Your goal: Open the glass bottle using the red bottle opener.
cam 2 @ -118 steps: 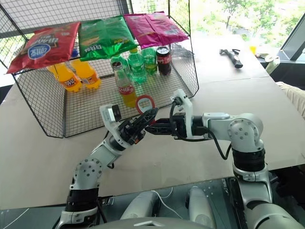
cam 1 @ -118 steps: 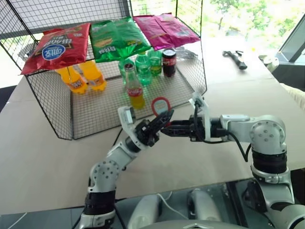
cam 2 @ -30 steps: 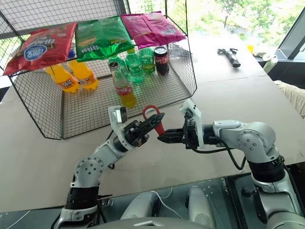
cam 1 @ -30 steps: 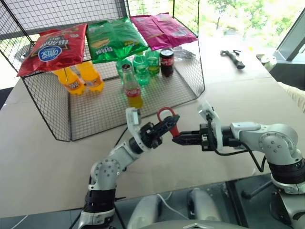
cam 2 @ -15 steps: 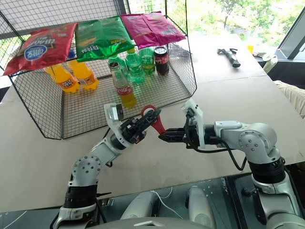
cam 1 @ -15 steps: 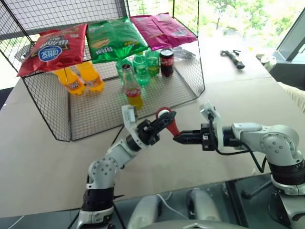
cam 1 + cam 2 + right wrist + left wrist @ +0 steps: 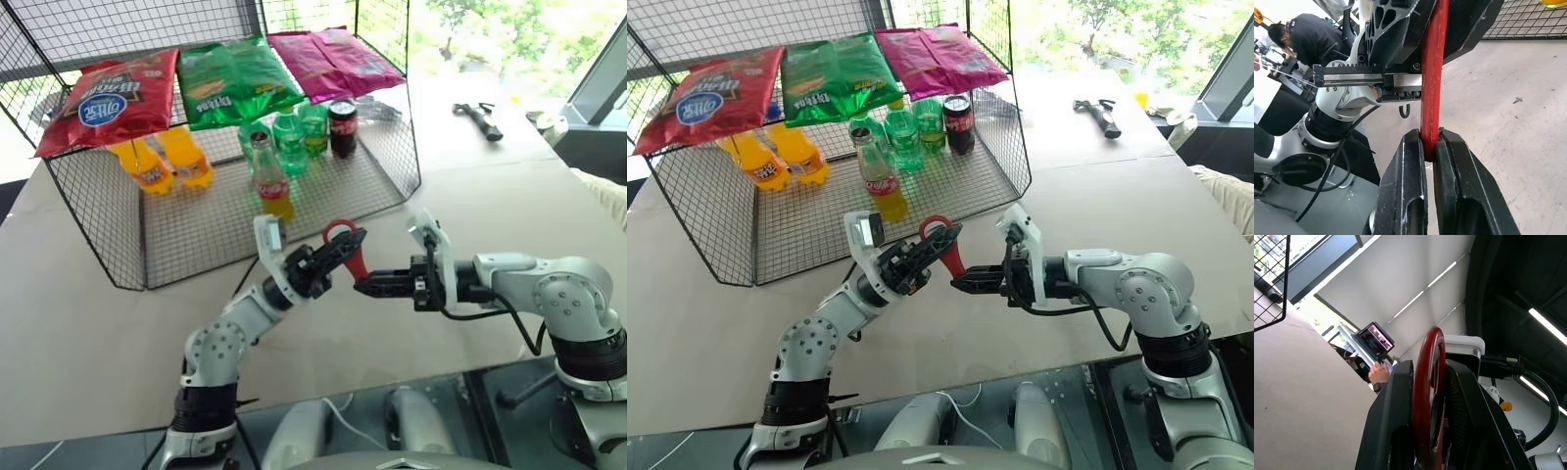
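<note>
While my left gripper [image 7: 338, 252] is clamping the red bottle opener [image 7: 345, 247] by its loop above the table [image 7: 88, 323], I am pinching the handle's end with my right gripper [image 7: 364, 287]. Behind them, the glass bottle [image 7: 271, 179] is standing upright on the wire rack [image 7: 196, 220], untouched.
</note>
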{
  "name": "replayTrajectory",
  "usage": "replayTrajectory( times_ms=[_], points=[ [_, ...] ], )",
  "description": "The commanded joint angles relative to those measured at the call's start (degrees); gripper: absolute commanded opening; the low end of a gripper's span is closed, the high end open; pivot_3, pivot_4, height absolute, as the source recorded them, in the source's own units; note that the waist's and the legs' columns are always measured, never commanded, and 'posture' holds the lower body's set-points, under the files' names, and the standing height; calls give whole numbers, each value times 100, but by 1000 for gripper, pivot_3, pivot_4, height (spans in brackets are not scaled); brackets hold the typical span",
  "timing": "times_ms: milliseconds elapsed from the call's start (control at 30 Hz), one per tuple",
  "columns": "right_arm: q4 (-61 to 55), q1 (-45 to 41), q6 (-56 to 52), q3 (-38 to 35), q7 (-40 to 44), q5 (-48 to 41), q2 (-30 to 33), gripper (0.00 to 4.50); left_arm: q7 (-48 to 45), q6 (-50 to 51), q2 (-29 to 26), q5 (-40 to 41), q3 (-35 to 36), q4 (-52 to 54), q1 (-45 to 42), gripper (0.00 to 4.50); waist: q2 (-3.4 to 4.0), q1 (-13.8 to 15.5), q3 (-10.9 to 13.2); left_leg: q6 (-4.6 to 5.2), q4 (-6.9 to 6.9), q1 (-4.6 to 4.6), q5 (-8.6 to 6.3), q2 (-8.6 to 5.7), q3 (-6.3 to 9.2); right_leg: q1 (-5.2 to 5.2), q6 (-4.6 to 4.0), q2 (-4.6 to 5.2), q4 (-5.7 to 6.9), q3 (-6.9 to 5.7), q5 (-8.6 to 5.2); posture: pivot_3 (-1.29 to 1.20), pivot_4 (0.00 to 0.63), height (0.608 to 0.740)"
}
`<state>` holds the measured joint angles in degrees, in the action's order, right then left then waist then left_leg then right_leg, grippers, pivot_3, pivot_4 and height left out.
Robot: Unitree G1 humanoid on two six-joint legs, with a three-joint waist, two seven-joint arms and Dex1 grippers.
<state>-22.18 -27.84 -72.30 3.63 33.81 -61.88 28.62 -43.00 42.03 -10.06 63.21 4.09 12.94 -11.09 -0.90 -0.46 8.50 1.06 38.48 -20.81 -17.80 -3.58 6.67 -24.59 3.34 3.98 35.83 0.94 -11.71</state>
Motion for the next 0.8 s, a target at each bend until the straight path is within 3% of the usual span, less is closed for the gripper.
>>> replayTrajectory(
  times_ms=[33, 633, 733, 800],
  points=[
    [-247, -55, 2, -42, -77, -126, -77, 9, -7, 15, 39, -21, -123, 135, -97, 893, 0, 0, 0, 0, 0, 0, 0, 0, 0, 0, 0, 0, 0, 0, 0, 0, 150, 740],
    [-347, 343, 18, -142, 34, -383, 234, 9, 69, 129, -4, 278, 146, 112, -385, 893, 0, 2, 0, 0, 0, 1, 0, 0, -1, 1, 0, -2, 1, 0, 0, 0, 150, 740],
    [-345, 296, 45, -131, -15, -404, 181, 0, 45, 173, -22, 309, 126, 117, -364, 1665, 0, 3, 0, 0, 0, 1, 0, 0, -1, 0, 0, -2, 1, 0, 0, 0, 150, 740],
    [-351, 299, 47, -139, -36, -418, 164, 0, 82, 124, -5, 272, 134, 95, -359, 2477, -1, 3, 0, 0, 0, 1, 0, 0, -1, 0, 0, -1, 1, 0, 0, 0, 150, 740]
  ],
)
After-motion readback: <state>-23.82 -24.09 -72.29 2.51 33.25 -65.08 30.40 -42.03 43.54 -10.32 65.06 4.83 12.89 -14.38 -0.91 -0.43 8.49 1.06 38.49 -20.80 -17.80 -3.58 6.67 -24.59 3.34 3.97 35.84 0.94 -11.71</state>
